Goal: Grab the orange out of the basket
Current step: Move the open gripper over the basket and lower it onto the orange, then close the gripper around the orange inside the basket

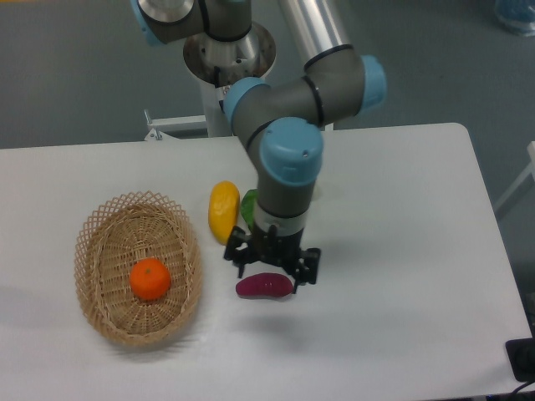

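Near the left edge of the table, the orange is seen lying at the bottom of the basket, roughly in its middle and apart from the woven walls. Well to its right, the gripper is held well above the tabletop with its fingers spread and nothing between them; it hangs directly over a purple oval vegetable, and whether the fingertips touch that vegetable cannot be told. A yellow elongated fruit lies just to the left of the arm's wrist, and a leafy green is mostly hidden behind it. The pick is judged not yet begun, since a stretch of bare table and the near wall of the basket lie between the gripper and the fruit. If the gripper is carried leftward too low, the purple vegetable or the yellow fruit could be knocked aside, and the lattice rim could be struck and the basket pushed or tipped. Should the descent be off-centre, the smooth round orange could be nudged and rolled away inside the basket.
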Action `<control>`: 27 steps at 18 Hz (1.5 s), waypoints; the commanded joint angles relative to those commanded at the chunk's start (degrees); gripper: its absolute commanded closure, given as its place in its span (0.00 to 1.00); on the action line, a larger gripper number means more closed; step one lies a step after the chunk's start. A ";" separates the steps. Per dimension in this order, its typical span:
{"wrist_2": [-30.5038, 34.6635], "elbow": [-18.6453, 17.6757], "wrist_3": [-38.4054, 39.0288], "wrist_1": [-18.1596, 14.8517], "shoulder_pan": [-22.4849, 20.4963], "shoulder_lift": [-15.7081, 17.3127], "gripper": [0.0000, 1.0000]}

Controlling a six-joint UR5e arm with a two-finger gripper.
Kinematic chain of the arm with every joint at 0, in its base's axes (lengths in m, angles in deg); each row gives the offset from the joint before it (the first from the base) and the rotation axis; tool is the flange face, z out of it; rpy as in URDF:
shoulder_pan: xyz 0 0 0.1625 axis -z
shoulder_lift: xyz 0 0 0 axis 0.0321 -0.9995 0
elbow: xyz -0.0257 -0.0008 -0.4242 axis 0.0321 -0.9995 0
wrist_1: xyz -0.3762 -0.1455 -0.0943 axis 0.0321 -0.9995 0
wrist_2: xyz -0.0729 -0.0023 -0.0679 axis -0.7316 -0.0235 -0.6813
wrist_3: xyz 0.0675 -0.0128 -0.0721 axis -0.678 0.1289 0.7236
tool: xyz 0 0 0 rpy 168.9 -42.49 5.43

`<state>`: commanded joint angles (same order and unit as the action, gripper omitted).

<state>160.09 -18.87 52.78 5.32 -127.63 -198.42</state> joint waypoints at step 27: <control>6.94 -5.45 -0.35 0.61 15.21 -4.30 0.00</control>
<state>167.02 -24.32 52.43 5.94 -112.42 -202.72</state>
